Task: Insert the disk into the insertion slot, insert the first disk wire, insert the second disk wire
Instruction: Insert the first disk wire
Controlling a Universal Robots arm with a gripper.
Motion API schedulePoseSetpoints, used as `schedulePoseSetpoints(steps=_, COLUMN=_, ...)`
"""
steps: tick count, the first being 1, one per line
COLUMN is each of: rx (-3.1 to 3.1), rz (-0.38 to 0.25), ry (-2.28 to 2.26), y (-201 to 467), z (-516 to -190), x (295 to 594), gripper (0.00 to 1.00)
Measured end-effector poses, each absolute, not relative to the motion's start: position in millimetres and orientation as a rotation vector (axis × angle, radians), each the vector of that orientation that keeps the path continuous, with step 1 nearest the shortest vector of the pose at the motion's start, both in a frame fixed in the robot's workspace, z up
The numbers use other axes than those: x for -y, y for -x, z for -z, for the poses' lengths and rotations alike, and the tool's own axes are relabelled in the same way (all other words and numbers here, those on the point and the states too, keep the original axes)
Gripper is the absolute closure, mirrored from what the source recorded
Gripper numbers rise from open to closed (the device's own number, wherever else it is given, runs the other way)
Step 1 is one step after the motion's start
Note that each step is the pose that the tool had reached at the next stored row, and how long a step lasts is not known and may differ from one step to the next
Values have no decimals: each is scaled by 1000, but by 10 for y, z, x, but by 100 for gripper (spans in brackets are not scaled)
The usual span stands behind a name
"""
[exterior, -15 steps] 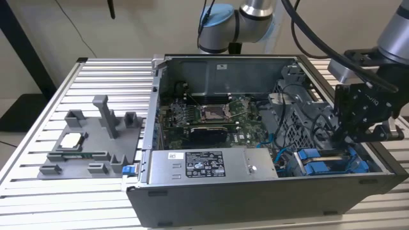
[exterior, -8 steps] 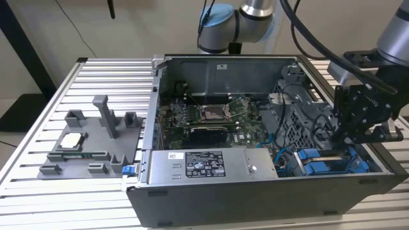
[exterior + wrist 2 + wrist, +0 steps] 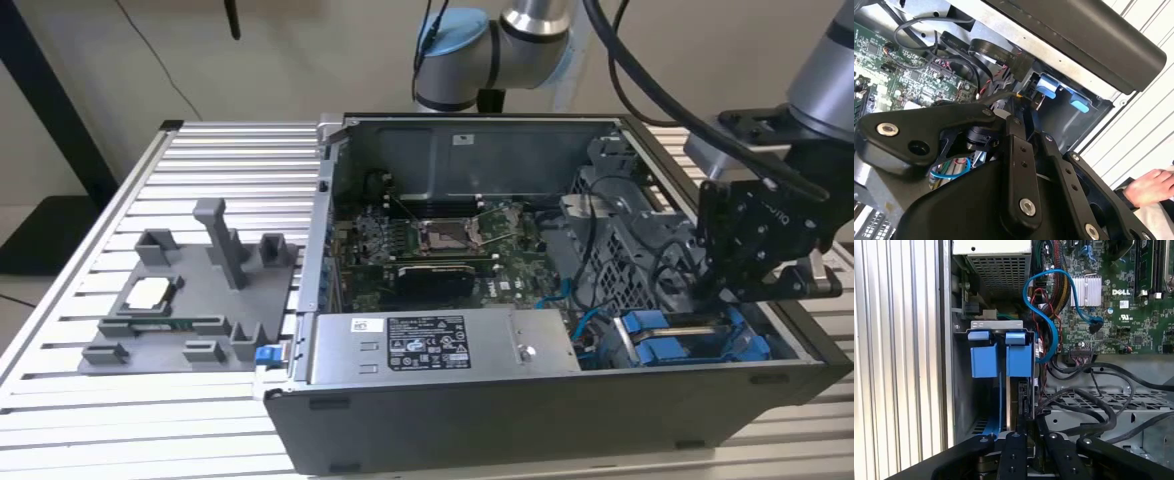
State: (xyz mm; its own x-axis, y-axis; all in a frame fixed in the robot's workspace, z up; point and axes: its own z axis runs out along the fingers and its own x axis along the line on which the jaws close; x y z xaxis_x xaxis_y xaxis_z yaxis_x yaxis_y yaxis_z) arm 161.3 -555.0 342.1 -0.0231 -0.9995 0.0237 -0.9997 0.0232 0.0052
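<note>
The insertion slot [image 3: 650, 340] is seen at four o'clock in the exterior view, grey with blue fittings. The disk [image 3: 1023, 396] is seated edgewise inside it.

**Layout, referred to the computer case.** The computer case [image 3: 534, 410] lies open side up on the slatted surface [image 3: 80, 400].

- **Fixture tray** [image 3: 187, 300]: on the surface beside the case, on the exterior view's left.
- **Motherboard** [image 3: 441, 240]: on the case floor, mid-case.
- **Power-supply box** [image 3: 427, 345]: inside the case along its near wall, in front of the motherboard.
- **Insertion slot** [image 3: 638, 338]: in the case's near corner on the exterior view's right, just beside the power-supply box.
- **Disk** [image 3: 1020, 365]: standing in the insertion slot.
- **Cables** [image 3: 1044, 320]: within the case, between slot and motherboard.
- **Gripper** [image 3: 705, 298]: reaching down into the case at the insertion slot.
- **Robot arm** [image 3: 481, 50]: behind the case's far wall.
</note>
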Motion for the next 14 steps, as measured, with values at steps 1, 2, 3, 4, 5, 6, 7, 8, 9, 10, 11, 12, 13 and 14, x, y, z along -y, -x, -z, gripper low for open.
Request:
schedulePoseSetpoints(steps=1, rx=2232, rz=-20, ry=-2181, y=-1614, z=-3418, x=5551, gripper=81)
schedulePoseSetpoints(steps=2, rx=2232, rz=-20, ry=-2181, y=-1615, z=-3417, x=5551, gripper=81)
schedulePoseSetpoints(steps=3, rx=2233, rz=-20, ry=-2181, y=-1615, z=-3415, x=5552, gripper=81)
schedulePoseSetpoints(steps=4, rx=2233, rz=-20, ry=-2181, y=-1615, z=-3413, x=5552, gripper=81)
schedulePoseSetpoints(steps=5, rx=2233, rz=-20, ry=-2181, y=-1615, z=-3410, x=5552, gripper=81)
schedulePoseSetpoints(steps=6, rx=2233, rz=-20, ry=-2180, y=-1616, z=-3409, x=5554, gripper=81)
schedulePoseSetpoints(steps=7, rx=2233, rz=-21, ry=-2180, y=-1616, z=-3409, x=5554, gripper=81)
schedulePoseSetpoints(steps=8, rx=2233, rz=-21, ry=-2179, y=-1616, z=-3409, x=5555, gripper=81)
schedulePoseSetpoints(steps=9, rx=2233, rz=-21, ry=-2179, y=-1616, z=-3409, x=5555, gripper=81)
schedulePoseSetpoints(steps=10, rx=2233, rz=-20, ry=-2178, y=-1617, z=-3409, x=5555, gripper=81)
schedulePoseSetpoints(steps=11, rx=2233, rz=-19, ry=-2177, y=-1618, z=-3409, x=5556, gripper=81)
schedulePoseSetpoints(steps=12, rx=2233, rz=-19, ry=-2177, y=-1619, z=-3409, x=5556, gripper=81)
schedulePoseSetpoints(steps=13, rx=2233, rz=-18, ry=-2177, y=-1619, z=-3409, x=5557, gripper=81)
schedulePoseSetpoints(steps=14, rx=2233, rz=-18, ry=-2176, y=-1620, z=-3409, x=5559, gripper=81)
